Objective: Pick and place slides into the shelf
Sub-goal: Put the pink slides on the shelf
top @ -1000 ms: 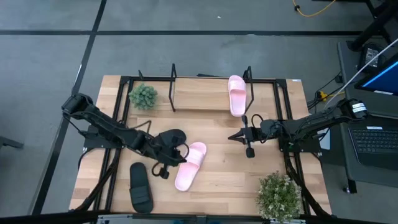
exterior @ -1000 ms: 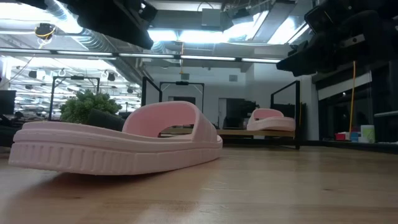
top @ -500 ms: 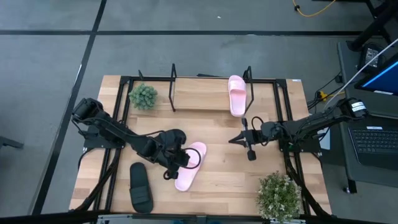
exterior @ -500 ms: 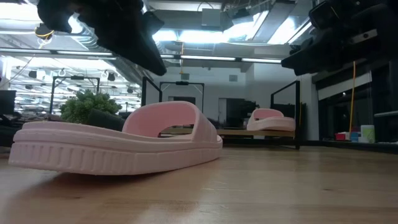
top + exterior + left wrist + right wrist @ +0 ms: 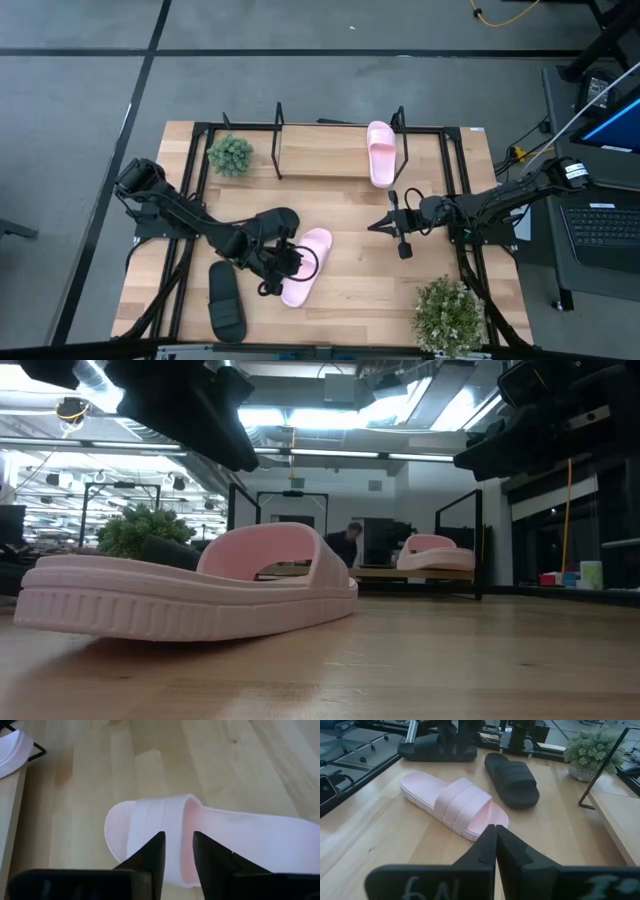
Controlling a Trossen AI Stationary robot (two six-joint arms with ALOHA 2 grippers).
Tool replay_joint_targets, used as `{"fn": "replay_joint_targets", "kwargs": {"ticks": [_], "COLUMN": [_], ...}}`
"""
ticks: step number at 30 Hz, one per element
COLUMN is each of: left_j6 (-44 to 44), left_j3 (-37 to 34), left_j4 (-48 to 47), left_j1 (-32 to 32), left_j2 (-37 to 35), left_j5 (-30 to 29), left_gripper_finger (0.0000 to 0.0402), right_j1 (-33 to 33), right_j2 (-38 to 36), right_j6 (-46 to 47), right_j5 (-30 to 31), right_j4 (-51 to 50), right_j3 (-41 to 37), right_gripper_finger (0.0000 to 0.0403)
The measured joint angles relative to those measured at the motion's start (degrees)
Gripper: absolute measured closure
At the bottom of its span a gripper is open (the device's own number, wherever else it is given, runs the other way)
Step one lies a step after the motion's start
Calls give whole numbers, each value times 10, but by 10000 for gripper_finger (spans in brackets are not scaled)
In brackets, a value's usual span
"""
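Observation:
One pale pink slide [image 5: 310, 258] lies sole-down on the table near its middle. My left gripper [image 5: 178, 851] hangs open just above this slide's strap [image 5: 150, 817], one finger to each side of the strap's rear edge; the low view shows it clear of the strap [image 5: 265, 545]. A second pink slide [image 5: 380, 152] lies on the shelf's wooden board [image 5: 320, 160]. Two black slides rest on the table, one [image 5: 226, 300] near the front left, one [image 5: 283, 217] partly under my left arm. My right gripper [image 5: 373, 225] waits shut to the right of centre, above the table.
A small potted plant [image 5: 231, 154] stands at the shelf's left end, and a larger one [image 5: 448, 312] at the front right. Black frame bars run along both table sides. Bare wood lies between the pink slide and the shelf. A person [image 5: 346, 546] shows in the room behind.
My left gripper has come down a little above the pink slide's strap, and has tipped further downward. The slides have not moved. A person has appeared in the room behind the table.

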Motion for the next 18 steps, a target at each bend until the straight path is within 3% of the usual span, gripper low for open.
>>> {"fn": "replay_joint_targets", "kwargs": {"ticks": [18], "left_j6": [-15], "left_j3": [0], "left_j4": [17], "left_j1": [13], "left_j2": [47], "left_j5": [-6], "left_gripper_finger": [305], "right_j1": [0], "right_j2": [0], "right_j6": [2], "right_j5": [0], "right_j4": [0], "right_j3": [0], "right_gripper_finger": [391]}}
